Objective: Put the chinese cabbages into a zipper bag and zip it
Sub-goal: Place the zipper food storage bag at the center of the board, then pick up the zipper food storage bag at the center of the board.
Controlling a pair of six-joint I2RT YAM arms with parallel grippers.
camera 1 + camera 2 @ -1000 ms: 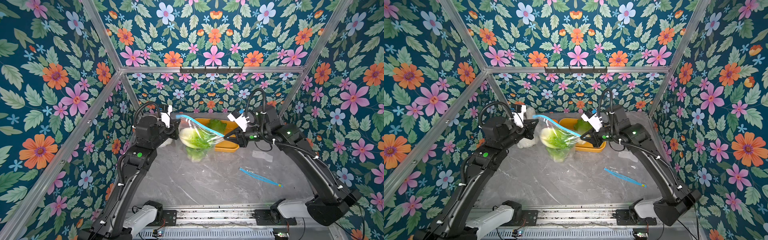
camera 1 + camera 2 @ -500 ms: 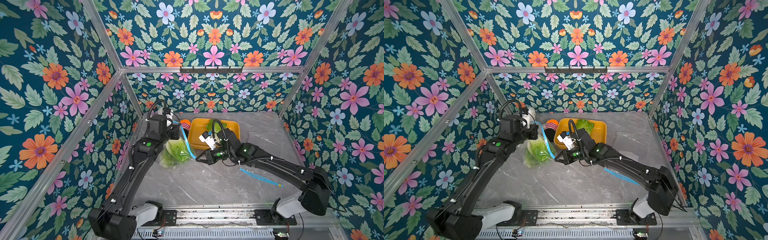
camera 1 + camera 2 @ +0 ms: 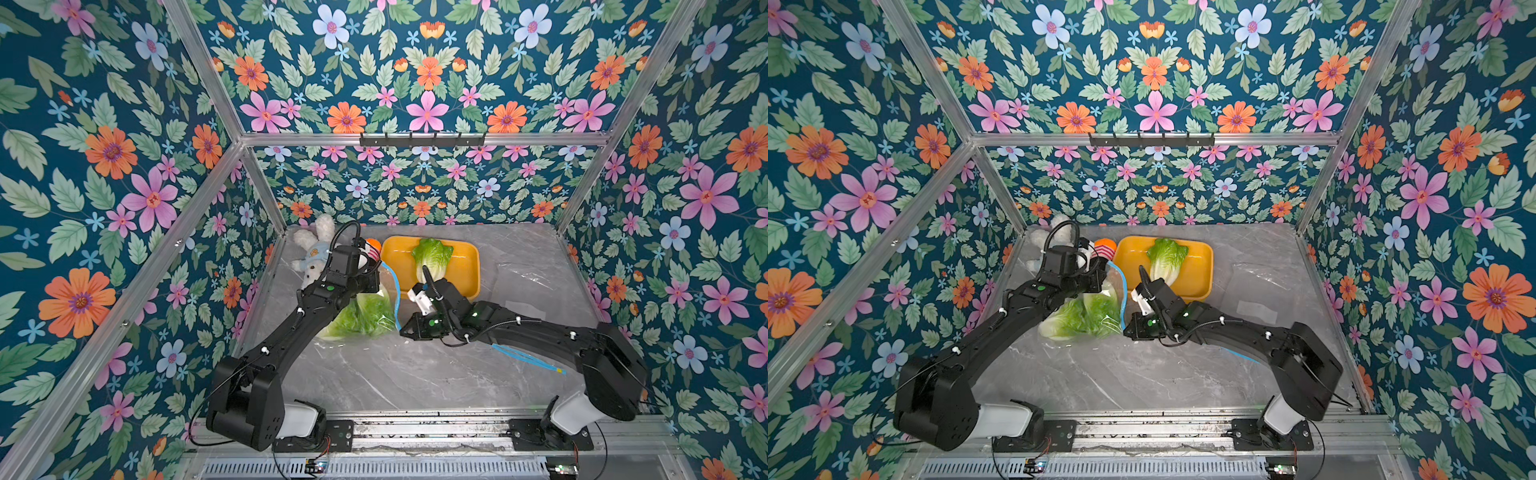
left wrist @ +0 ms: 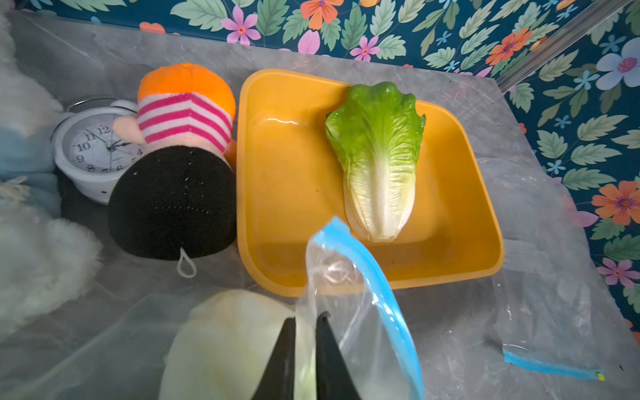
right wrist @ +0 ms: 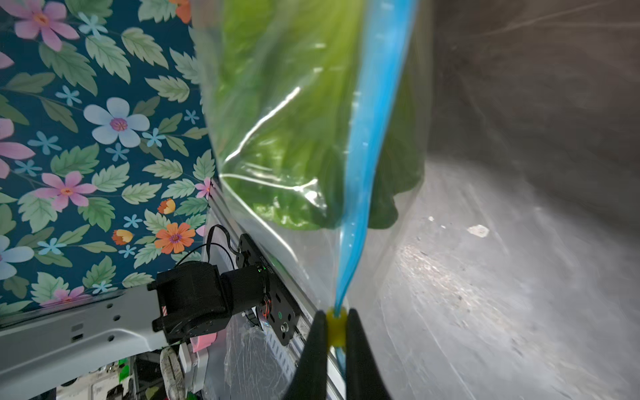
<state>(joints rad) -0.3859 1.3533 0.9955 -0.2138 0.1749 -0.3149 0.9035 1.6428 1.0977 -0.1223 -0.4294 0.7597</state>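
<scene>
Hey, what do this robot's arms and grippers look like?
The left arm and right arm are matte black with boxy joints, white base segments, small green lights and looping black cables. The left gripper and right gripper have slim, tapered black fingers.

Left arm stretches out from its base, wrist tipped down; the left gripper has its jaws a sliver apart with the zipper bag film between them (pinching or not, can't call it). Right arm lies low, reaching toward the middle, right gripper clamped on the yellow slider.
</scene>
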